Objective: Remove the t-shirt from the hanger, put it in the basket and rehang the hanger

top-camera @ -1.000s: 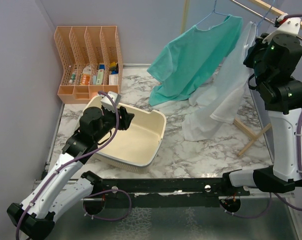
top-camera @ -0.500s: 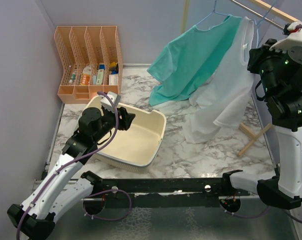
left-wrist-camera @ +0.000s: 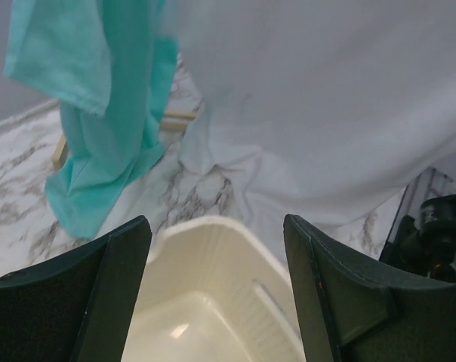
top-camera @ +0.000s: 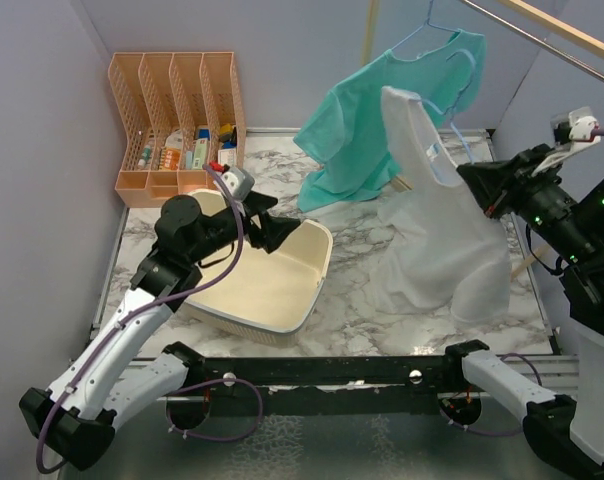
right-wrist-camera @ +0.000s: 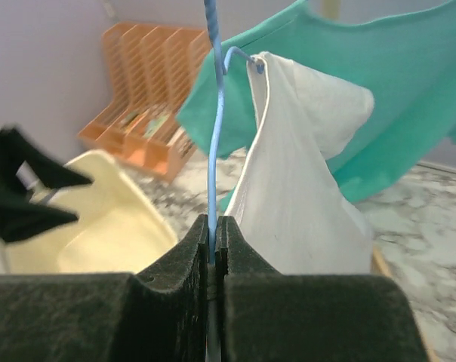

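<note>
Behind t-shirt (top-camera: 437,235), teal shirt (top-camera: 372,130), perhaps wooden rack (left-wrist-camera: 179,115)

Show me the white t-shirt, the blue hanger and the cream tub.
white t-shirt (top-camera: 434,250), top view, middle of the cloth.
blue hanger (right-wrist-camera: 216,151), right wrist view, its straight wire.
cream tub (top-camera: 323,272), top view, its right rim.

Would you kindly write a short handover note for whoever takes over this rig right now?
The right claw is shut on the blue hanger wire, holding it up.
The left claw is open and empty above the cream basin, facing the shirt.
The white t-shirt is on the hanger; a teal shirt hangs behind it.
Done: hanger gripped.
Left: take the white t-shirt with the left claw and pull it off.
</note>
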Robot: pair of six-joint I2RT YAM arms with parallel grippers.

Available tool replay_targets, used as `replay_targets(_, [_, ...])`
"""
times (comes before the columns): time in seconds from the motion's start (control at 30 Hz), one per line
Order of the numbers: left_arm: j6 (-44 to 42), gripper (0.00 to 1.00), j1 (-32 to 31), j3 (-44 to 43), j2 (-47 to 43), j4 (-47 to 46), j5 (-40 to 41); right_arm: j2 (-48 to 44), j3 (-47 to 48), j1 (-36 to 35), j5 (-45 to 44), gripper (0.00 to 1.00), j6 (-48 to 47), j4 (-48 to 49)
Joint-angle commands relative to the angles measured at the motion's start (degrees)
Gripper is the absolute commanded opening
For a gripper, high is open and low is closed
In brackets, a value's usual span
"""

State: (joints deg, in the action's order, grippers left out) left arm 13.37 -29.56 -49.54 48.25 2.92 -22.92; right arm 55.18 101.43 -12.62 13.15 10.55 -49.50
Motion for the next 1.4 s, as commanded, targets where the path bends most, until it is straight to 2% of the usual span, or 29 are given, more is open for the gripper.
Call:
replay_targets(0.0, [3.6,0.75,0.4,-8.0,4.3,-11.9,-15.6,-4.5,-7.8,0.3,19.9,0.01,-1.8,-2.7])
replay_targets(0.13, [8.0,0.79,0.3,-14.3,9.5,-18.6,-25.6,-9.3,-16.5,0.3,27.8,0.01,-1.2,-2.9])
replay_targets(0.33, [18.6,0.85,-0.4,-20.8,18.5,-30.1,-33.5,-13.1,-25.4,0.4,37.0,0.01,-1.3,-1.8])
replay_targets(0.47, [22.6,0.83,-3.2,-26.7,27.2,-29.9,-38.5,-13.9,-26.2,0.3,38.6,0.01,-1.7,-1.1])
replay_targets(0.6, [26.0,0.81,-5.9,-27.1,31.6,-35.9,-42.1,-14.0,-25.3,0.3,38.4,0.01,-1.3,-0.1])
replay_targets(0.8, [29.6,0.80,-7.9,-24.8,32.5,-45.2,-44.8,-13.4,-24.8,0.3,39.9,0.01,-0.3,2.2])
replay_targets(1.0, [37.1,0.78,-10.1,-22.2,34.7,-59.0,-45.3,-13.0,-25.4,0.3,40.3,0.01,0.5,3.6])
replay_targets(1.23, [45.8,0.74,-11.7,-22.4,39.0,-70.7,-44.2,-12.7,-24.1,0.3,39.5,0.01,0.7,3.3])
replay_targets(1.3, [47.0,0.70,-11.8,-22.9,40.0,-71.1,-43.8,-12.5,-23.8,0.3,39.2,0.01,0.8,3.2])
replay_targets(1.33, [47.1,0.66,-11.9,-23.2,40.5,-70.7,-43.6,-12.5,-23.7,0.3,39.2,0.01,0.9,3.2])
replay_targets(1.37, [47.0,0.58,-11.9,-23.5,40.9,-70.1,-43.6,-12.5,-23.6,0.4,39.1,0.01,0.9,3.3])
